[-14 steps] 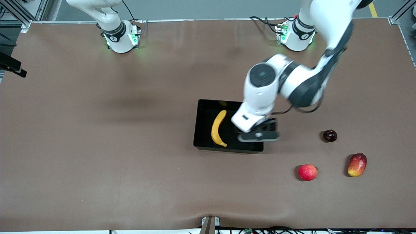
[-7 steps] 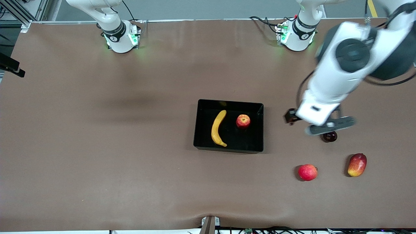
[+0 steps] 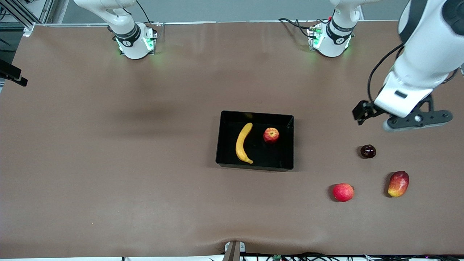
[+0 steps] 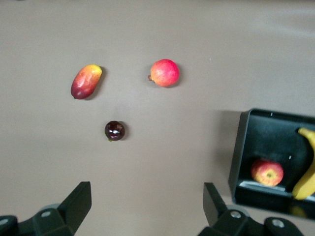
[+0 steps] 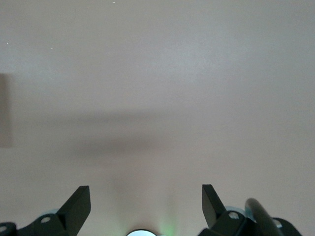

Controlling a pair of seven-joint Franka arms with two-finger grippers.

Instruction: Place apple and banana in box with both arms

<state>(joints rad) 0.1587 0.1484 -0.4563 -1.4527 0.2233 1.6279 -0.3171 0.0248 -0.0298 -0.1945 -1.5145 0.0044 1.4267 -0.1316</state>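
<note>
With apple (image 3: 271, 135) and banana (image 3: 243, 143) lying in the box (image 3: 254, 165), the empty, wide-open left gripper (image 4: 146, 212) is hanging over bare surface (image 3: 145, 181) while the wide-open right gripper (image 5: 146, 206) is waiting; retreat clear of the box.

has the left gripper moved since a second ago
Yes. The left gripper, open and empty, was over the box and has swung toward the left arm's end of the table, now above the dark fruit.

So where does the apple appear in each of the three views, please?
Front view: the apple lies in the box, beside the banana, toward the left arm's end.
Left wrist view: the apple shows in the box, next to the banana.
Right wrist view: not in it; only bare table.
Shared landmark: the black box with the banana.
</note>
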